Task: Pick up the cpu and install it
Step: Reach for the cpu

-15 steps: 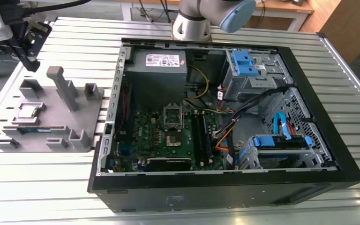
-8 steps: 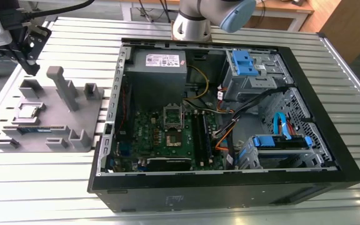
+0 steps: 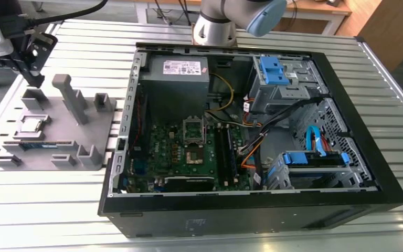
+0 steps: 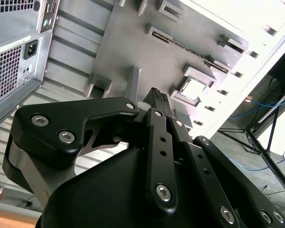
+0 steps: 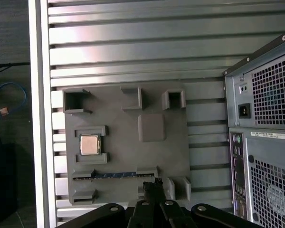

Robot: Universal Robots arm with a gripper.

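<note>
Cpu (image 3: 32, 125) (image 4: 194, 89) (image 5: 90, 145) flat in a framed pocket of the grey fixture plate (image 3: 96, 131), metal top up. Gripper (image 3: 35, 79) (image 4: 157, 95) (image 5: 154, 183) above the same plate, apart from the cpu. Fingers (image 4: 154, 123) pressed together, gripping nothing. Open computer case (image 3: 257, 215) just beside the plate.

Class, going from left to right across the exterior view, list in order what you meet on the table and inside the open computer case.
cpu → tall grey post → socket → memory slots → blue drive caddy
</note>
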